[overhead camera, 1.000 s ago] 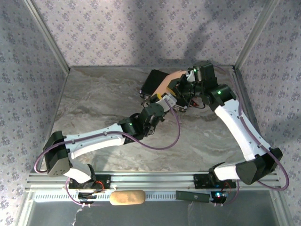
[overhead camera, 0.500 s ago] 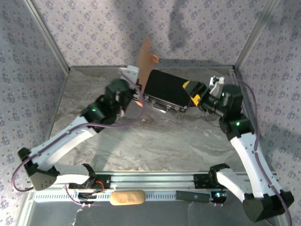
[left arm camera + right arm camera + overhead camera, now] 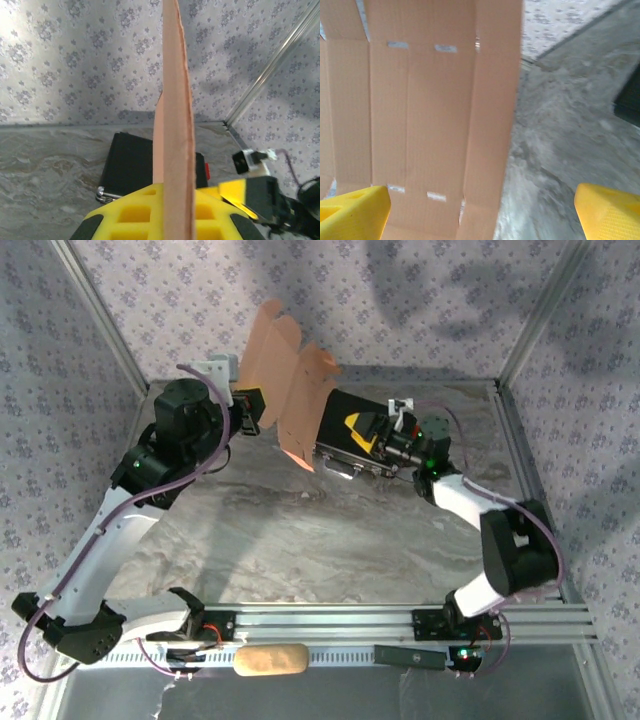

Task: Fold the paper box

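Flowered wallpaper [image 3: 150, 300] closes in a grey marbled surface [image 3: 300, 530], and a black case [image 3: 335, 420] lies at its far side. Left of the case, the left arm [image 3: 95, 540] climbs from the near left corner. The left claw [image 3: 248, 406] hangs just left of the case, raised off the surface. It is clamped on the paper box [image 3: 295, 390], a flat salmon-tan sheet with flaps, held standing on edge. The left wrist view shows the sheet edge-on, pinched between the yellow pads [image 3: 135, 215], with the case behind it. From above, the sheet rises past the case's left end and its lower corner hangs over that end. Whether it touches the case I cannot tell. Over the case's right half sits the right claw [image 3: 362, 430], pointing left toward the sheet. Its jaws stand wide. In the right wrist view the two yellow fingertips [image 3: 352, 212] sit far apart at the bottom corners, gripping nothing, with the creased, slotted face of the sheet ahead of them. Right of the case, the right arm [image 3: 455, 495] bends back to its base at the near edge.
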Robot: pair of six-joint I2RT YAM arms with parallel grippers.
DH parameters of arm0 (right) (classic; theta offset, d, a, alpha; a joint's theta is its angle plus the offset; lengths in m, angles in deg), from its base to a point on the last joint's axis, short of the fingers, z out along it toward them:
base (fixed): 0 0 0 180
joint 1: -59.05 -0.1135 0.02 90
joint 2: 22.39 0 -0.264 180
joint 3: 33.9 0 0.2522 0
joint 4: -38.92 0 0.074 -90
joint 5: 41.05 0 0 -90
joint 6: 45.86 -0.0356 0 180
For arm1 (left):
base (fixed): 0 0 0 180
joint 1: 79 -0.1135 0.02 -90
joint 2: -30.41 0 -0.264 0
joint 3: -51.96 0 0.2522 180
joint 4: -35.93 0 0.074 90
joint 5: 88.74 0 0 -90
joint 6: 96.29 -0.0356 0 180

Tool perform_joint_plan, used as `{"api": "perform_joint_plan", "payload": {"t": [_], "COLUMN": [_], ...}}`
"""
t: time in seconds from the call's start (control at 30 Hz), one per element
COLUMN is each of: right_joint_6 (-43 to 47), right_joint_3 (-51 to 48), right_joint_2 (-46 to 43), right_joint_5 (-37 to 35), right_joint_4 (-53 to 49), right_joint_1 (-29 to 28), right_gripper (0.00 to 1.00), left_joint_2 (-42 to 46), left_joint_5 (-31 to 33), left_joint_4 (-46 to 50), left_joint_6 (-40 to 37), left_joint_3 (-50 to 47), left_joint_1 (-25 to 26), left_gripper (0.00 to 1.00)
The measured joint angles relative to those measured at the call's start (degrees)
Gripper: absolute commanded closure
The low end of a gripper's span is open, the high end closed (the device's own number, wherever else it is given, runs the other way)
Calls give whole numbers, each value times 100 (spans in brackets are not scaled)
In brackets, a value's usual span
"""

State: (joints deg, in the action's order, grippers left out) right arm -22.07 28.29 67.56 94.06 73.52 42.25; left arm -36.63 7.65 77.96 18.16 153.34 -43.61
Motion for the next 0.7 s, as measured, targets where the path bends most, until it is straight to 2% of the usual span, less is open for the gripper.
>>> {"api": "perform_joint_plan", "payload": {"t": [0.13, 0.33, 0.43, 0.7], "right_joint_6": [-411, -1003, -1097, -1394], "right_joint_3": [616, 1043, 1152, 1174], "right_joint_2": [916, 1773, 1886, 1906], "right_joint_5": [164, 282, 295, 284], "right_joint_4": [909, 1790, 1840, 2288], "right_joint_1": [-214, -420, -529, -638], "right_gripper": [7, 13, 15, 34], "left_joint_2": [-26, -63, -68, -68], "left_joint_5": [-356, -660, -728, -833], "left_joint_4": [59, 68, 70, 72], "left_joint_6": [229, 422, 468, 522], "left_joint_3": [39, 151, 151, 160], "left_joint_1": [-186, -284, -315, -393], "left_gripper": [100, 100, 100, 100]}}
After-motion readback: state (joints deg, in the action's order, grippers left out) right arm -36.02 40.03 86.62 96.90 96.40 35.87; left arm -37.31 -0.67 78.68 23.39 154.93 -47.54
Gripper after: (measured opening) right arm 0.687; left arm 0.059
